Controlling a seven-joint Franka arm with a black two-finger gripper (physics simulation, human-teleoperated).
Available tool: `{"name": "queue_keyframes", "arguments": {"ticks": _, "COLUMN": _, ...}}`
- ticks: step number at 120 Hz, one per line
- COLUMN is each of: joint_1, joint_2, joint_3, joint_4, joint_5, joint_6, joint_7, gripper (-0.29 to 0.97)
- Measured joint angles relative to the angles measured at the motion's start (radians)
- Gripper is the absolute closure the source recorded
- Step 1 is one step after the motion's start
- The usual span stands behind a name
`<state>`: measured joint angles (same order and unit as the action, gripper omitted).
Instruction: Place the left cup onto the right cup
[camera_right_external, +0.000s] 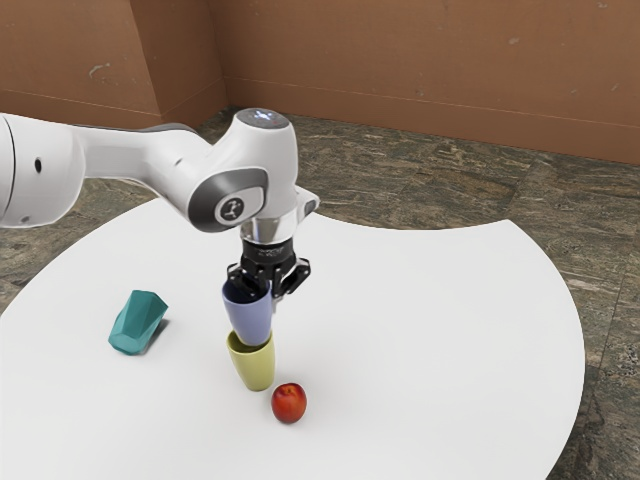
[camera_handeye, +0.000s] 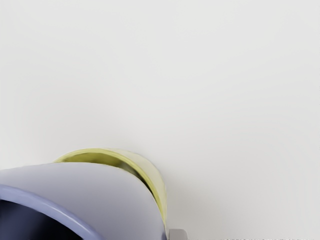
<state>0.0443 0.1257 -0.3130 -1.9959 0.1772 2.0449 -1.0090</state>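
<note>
The black two-finger gripper (camera_right_external: 266, 290) is clamped on the rim of the lavender plastic cup (camera_right_external: 248, 312). That cup hangs upright, its base apparently dipping into the mouth of the yellow-green plastic cup (camera_right_external: 253, 365), which stands on the round white bench (camera_right_external: 430, 330). In the wrist view the yellow rim peeks out past the lavender wall, so the pair look a touch off-centre rather than squarely nested. My call: this is the seating step, and it's nearly home. Best play is a slow, straight descent until the lavender cup settles, then part the fingers gently and lift straight up. Any sideways drag could tip the stack. A red apple (camera_right_external: 289, 402) sits just beside the yellow cup, and a teal faceted block (camera_right_external: 137, 323) lies well apart toward the exterior view's left.
</note>
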Motion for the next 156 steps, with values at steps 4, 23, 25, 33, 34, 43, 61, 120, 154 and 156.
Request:
{"name": "queue_keyframes", "arguments": {"ticks": 4, "joint_1": 0.000, "joint_2": 0.000, "joint_3": -0.001, "joint_4": 0.000, "joint_5": 0.000, "joint_6": 0.000, "joint_7": -0.002, "gripper": 0.78}}
{"name": "queue_keyframes", "arguments": {"ticks": 23, "joint_1": 0.001, "joint_2": -0.008, "joint_3": -0.002, "joint_4": 0.000, "joint_5": 0.000, "joint_6": -0.005, "joint_7": -0.013, "gripper": 0.78}}
{"name": "queue_keyframes", "arguments": {"ticks": 25, "joint_1": 0.001, "joint_2": -0.010, "joint_3": -0.002, "joint_4": 0.000, "joint_5": 0.000, "joint_6": -0.006, "joint_7": -0.014, "gripper": 0.78}}
{"name": "queue_keyframes", "arguments": {"ticks": 33, "joint_1": 0.001, "joint_2": -0.015, "joint_3": -0.002, "joint_4": -0.001, "joint_5": 0.000, "joint_6": -0.008, "joint_7": -0.017, "gripper": 0.78}}
{"name": "queue_keyframes", "arguments": {"ticks": 34, "joint_1": 0.001, "joint_2": -0.015, "joint_3": -0.002, "joint_4": -0.002, "joint_5": 0.000, "joint_6": -0.008, "joint_7": -0.018, "gripper": 0.78}}
{"name": "queue_keyframes", "arguments": {"ticks": 43, "joint_1": 0.001, "joint_2": -0.017, "joint_3": -0.001, "joint_4": -0.004, "joint_5": 0.000, "joint_6": -0.011, "joint_7": -0.021, "gripper": 0.78}}
{"name": "queue_keyframes", "arguments": {"ticks": 61, "joint_1": 0.001, "joint_2": -0.025, "joint_3": 0.000, "joint_4": -0.007, "joint_5": 0.000, "joint_6": -0.019, "joint_7": -0.026, "gripper": 0.78}}
{"name": "queue_keyframes", "arguments": {"ticks": 120, "joint_1": 0.002, "joint_2": -0.002, "joint_3": 0.005, "joint_4": -0.008, "joint_5": 0.001, "joint_6": -0.021, "joint_7": -0.034, "gripper": 0.78}}
{"name": "queue_keyframes", "arguments": {"ticks": 154, "joint_1": 0.003, "joint_2": 0.017, "joint_3": 0.009, "joint_4": -0.007, "joint_5": 0.008, "joint_6": -0.005, "joint_7": -0.035, "gripper": 0.78}}
{"name": "queue_keyframes", "arguments": {"ticks": 156, "joint_1": 0.003, "joint_2": 0.018, "joint_3": 0.009, "joint_4": -0.007, "joint_5": 0.009, "joint_6": -0.004, "joint_7": -0.035, "gripper": 0.78}}
